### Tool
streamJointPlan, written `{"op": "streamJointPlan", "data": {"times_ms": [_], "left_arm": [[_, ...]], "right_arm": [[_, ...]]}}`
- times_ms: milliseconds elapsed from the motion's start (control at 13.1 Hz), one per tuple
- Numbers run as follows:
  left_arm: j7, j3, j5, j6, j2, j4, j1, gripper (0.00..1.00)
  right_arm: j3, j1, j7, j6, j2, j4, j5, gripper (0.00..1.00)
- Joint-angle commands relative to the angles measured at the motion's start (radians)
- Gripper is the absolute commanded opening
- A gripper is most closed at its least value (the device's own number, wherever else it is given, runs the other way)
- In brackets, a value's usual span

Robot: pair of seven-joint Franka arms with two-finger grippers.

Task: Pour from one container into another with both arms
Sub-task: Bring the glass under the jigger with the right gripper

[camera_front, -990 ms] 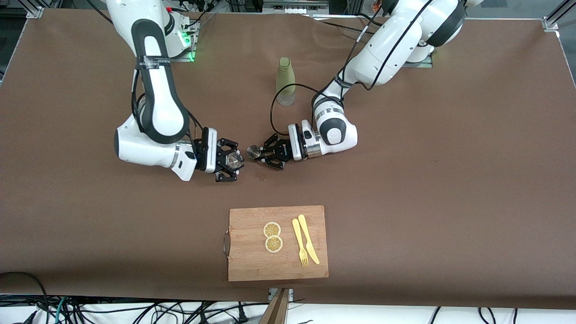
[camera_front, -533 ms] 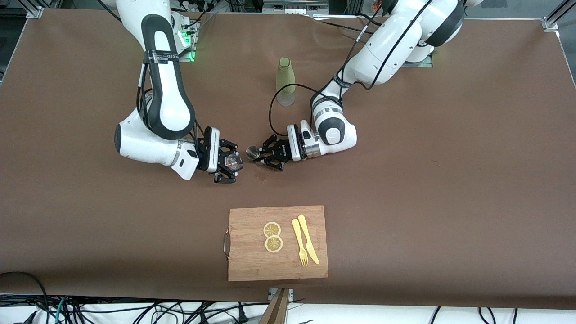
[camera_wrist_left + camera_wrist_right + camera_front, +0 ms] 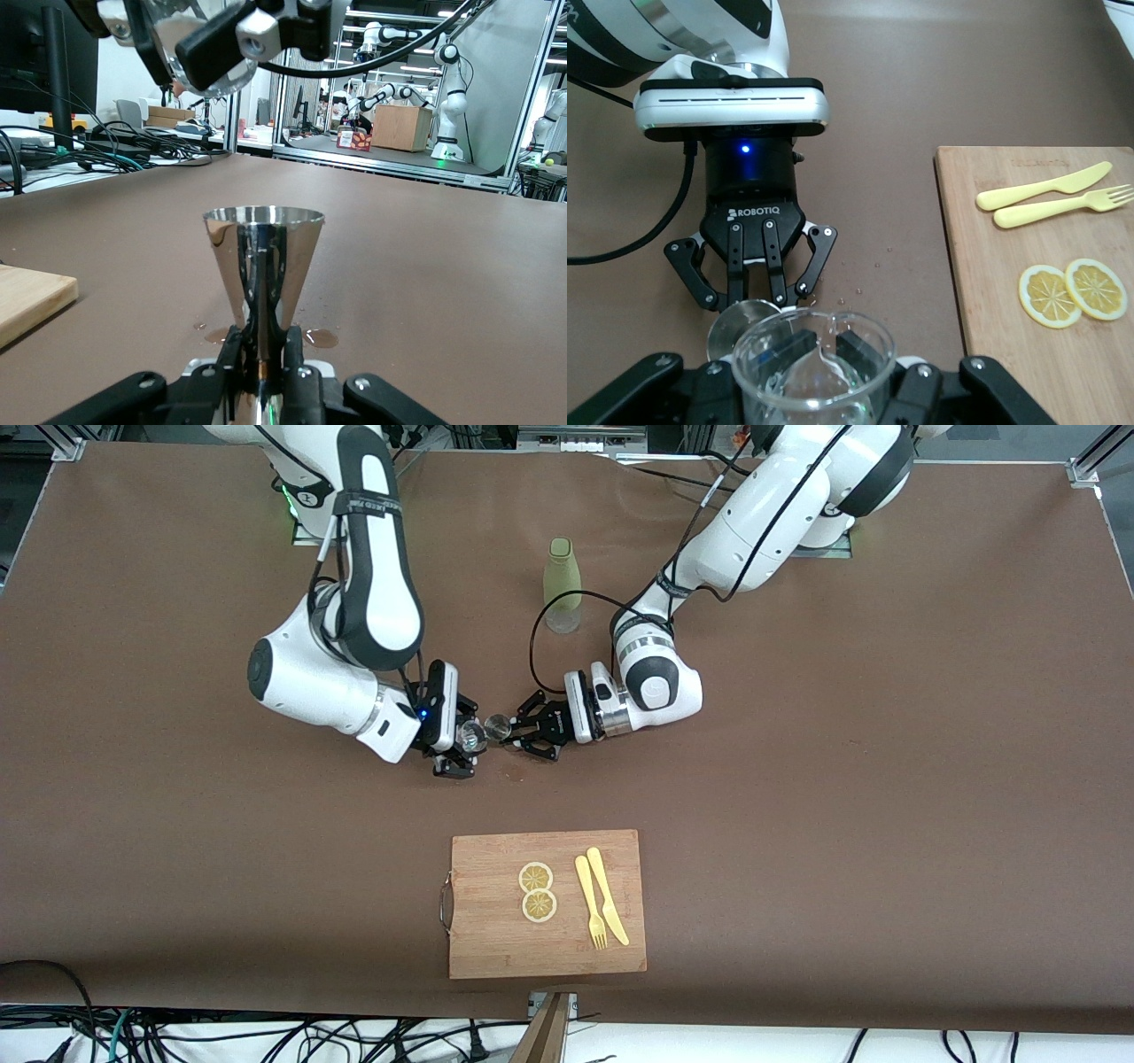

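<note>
Fingers of the left gripper [image 3: 523, 737] are clamped on the narrow waist of a steel jigger [image 3: 262, 266], which stands upright with its mouth up, the likely receiver. Fingers of the right gripper [image 3: 464, 746] are clamped on a clear glass beaker [image 3: 813, 370] holding a little clear liquid, the likely source. In the left wrist view the beaker hangs tilted above and just beside the jigger's rim; in the right wrist view the beaker's lip lies next to the jigger's mouth. This placement suggests that the pour is about to begin or has just begun; no stream can be seen.

Both grippers meet over the middle of the table [image 3: 886, 779], and both vessels are in the air above it, so liquid would fall only a short way from lip to mouth. Small wet spots [image 3: 321, 337] lie on the table under the jigger, a sign that the narrow mouth is easy to miss. A slow tilt with the lip kept over the mouth would seem wise.

Elsewhere, a green bottle [image 3: 561, 584] stands between the two arms' bases, farther from the front camera than the grippers. A cutting board [image 3: 496, 939] lies nearer to that camera.

Count: two arms, two grippers, one jigger, one beaker, one bottle, one board. On the board: two lemon slices [image 3: 537, 891], one yellow fork [image 3: 590, 903], one yellow knife [image 3: 607, 895].
</note>
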Motion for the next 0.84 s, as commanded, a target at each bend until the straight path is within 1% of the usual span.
{"op": "streamJointPlan", "data": {"times_ms": [0, 228, 381, 533, 685, 761], "left_arm": [[0.003, 0.000, -0.041, 0.029, 0.013, 0.035, -0.016, 0.00], [0.000, 0.002, -0.038, 0.029, 0.009, 0.032, -0.013, 0.00], [0.000, 0.002, -0.038, 0.029, 0.008, 0.032, -0.012, 0.00], [0.000, 0.002, -0.038, 0.029, 0.006, 0.029, -0.012, 0.00], [0.000, 0.002, -0.038, 0.029, 0.008, 0.029, -0.012, 0.00], [0.000, 0.002, -0.038, 0.029, 0.006, 0.029, -0.012, 0.00]], "right_arm": [[-0.040, 0.043, -0.023, -0.008, -0.001, -0.052, -0.008, 0.20], [-0.047, 0.061, -0.060, 0.002, 0.001, -0.064, -0.018, 0.20], [-0.087, 0.102, -0.060, 0.017, 0.004, -0.066, -0.052, 0.20], [-0.116, 0.133, -0.060, 0.020, 0.020, -0.073, -0.060, 0.20], [-0.159, 0.171, -0.060, 0.023, 0.053, -0.073, -0.063, 0.20], [-0.168, 0.179, -0.060, 0.023, 0.057, -0.073, -0.063, 0.20]]}}
